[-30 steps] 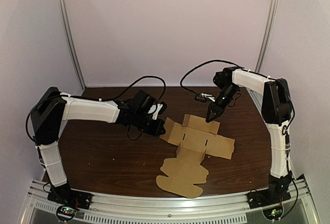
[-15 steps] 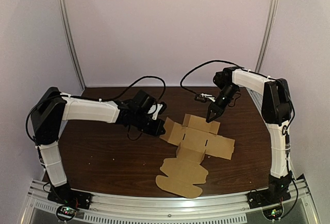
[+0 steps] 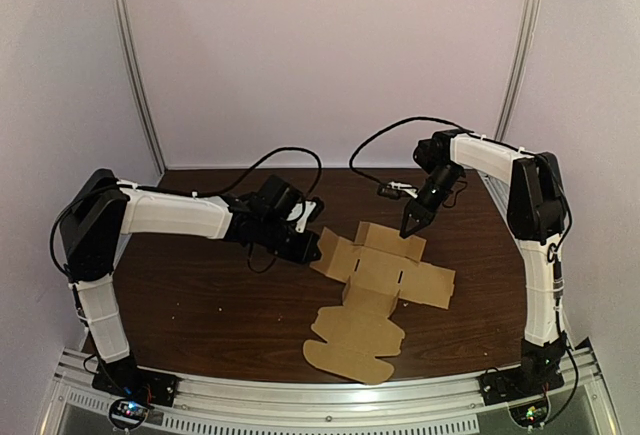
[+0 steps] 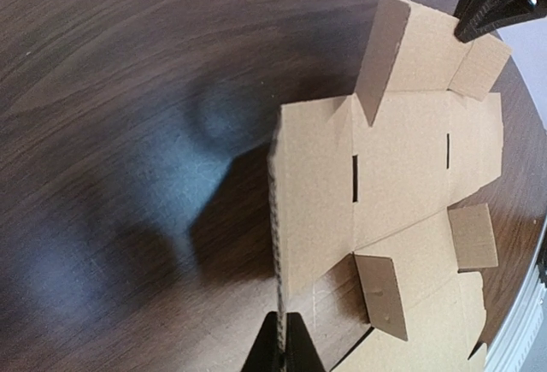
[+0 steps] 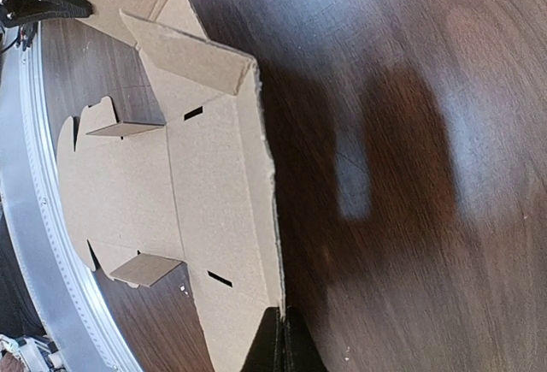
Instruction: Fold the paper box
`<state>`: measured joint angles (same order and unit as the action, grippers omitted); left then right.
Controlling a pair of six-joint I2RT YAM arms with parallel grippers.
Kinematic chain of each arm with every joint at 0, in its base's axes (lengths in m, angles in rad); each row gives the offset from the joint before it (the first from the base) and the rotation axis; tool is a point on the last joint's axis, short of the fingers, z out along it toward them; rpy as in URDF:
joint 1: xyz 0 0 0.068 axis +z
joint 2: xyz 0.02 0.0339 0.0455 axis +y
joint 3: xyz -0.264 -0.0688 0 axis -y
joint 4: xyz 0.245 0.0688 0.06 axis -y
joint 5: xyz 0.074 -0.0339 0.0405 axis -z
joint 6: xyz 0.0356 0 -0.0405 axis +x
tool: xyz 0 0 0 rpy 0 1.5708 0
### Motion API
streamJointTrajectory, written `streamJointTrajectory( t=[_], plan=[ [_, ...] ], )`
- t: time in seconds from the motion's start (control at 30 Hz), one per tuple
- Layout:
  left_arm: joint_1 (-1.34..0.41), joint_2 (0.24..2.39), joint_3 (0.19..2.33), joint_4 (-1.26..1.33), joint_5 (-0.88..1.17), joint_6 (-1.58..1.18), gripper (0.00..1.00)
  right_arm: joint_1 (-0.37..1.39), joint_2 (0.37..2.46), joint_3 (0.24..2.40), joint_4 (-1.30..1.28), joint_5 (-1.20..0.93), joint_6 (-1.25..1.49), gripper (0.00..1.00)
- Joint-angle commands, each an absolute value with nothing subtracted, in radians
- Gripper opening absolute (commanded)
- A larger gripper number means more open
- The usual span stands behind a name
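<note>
dark wooden table (image 3: 200, 295), pale lilac walls (image 3: 320, 55), metal rail (image 3: 300, 417)

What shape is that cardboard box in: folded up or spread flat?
Mostly spread. The paper box lies open on the table; only a few flaps stand up, and no walls are joined.
</note>
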<state>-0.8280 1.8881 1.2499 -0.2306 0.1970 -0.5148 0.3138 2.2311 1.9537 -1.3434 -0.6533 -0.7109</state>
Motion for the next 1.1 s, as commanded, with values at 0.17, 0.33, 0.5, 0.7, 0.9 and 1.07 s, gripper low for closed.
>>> streamJointTrajectory(
  t=[0.17,0.33,0.5,0.7,0.9,1.07],
  plan=[
    [-0.83,1.77,1.201,-0.174,0.127,-0.483,0.38,0.385,2.012,1.916,-1.379,-0.341,-0.649,0.0],
    [-0.827,1.657,1.143,-0.172,0.046,-0.445,0.41,0.468,1.93,1.88,-1.17,-0.055,-0.673,0.0],
    [-0.81,1.54,1.038,-0.16,-0.106,-0.456,0.42,0.57,1.88,1.771,-0.902,0.205,-0.785,0.0],
    [-0.765,1.489,0.895,-0.096,-0.203,-0.525,0.45,0.668,1.866,1.556,-0.458,0.387,-0.957,0.0],
    [-0.707,1.527,0.825,-0.013,-0.213,-0.549,0.49,0.766,1.797,1.372,-0.154,0.434,-1.077,0.0],
    [-0.637,1.648,0.842,0.126,-0.138,-0.555,0.49,0.841,1.732,1.17,0.035,0.439,-1.155,0.0]
  ],
)
